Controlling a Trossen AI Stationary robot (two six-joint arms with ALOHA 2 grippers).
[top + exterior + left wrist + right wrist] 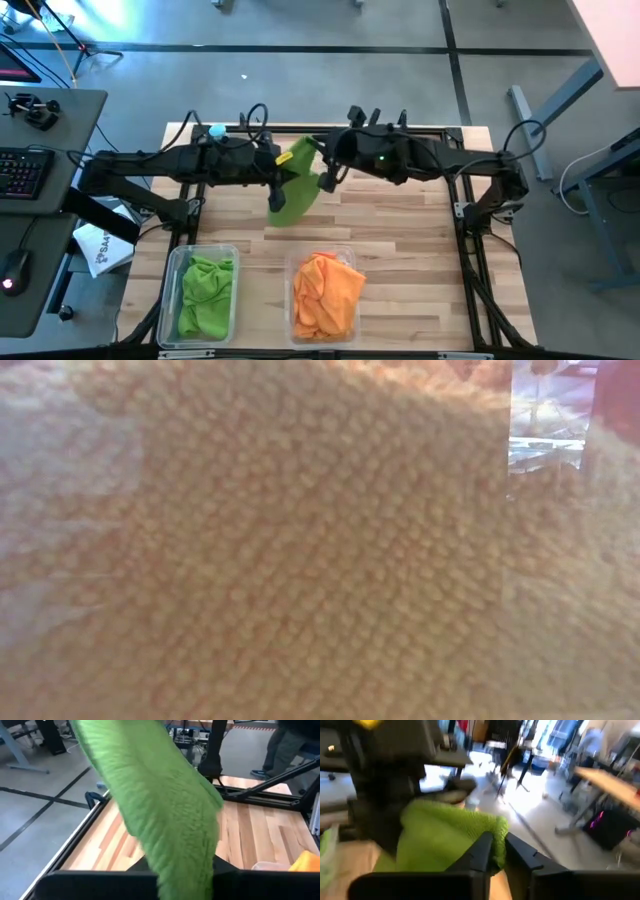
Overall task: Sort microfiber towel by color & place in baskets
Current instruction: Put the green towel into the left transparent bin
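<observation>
A green microfiber towel [293, 195] hangs in the air over the table's far middle, between my two grippers. My left gripper [282, 178] comes from the left and is shut on it. My right gripper [322, 175] comes from the right and has a corner of it between its fingers. Near the front edge stand two clear baskets. The left basket [172, 300] holds green towels [207, 295], and the right basket [296, 318] holds orange towels [327, 290]. Orange cloth [300, 560] fills the low view. My left gripper [182, 877] is shut on the green towel's upper part. The towel itself covers the fingertips, so the kind of hold is hidden. The cloth hangs from the fingers in a broad band, clear of the table. My right gripper [500, 856] has a folded corner of the green towel [496, 839] between its two fingertips, which stand a little apart. The fingers [481, 851] come nearly level from the table's right. The rest of the cloth hangs away toward my left gripper.
A small bottle with a blue cap [216, 131] stands at the table's far left edge. A white packet [100, 250] lies off the table's left side, beside a desk with a keyboard [25, 170]. Bare wood [400, 230] lies between the arms and the baskets.
</observation>
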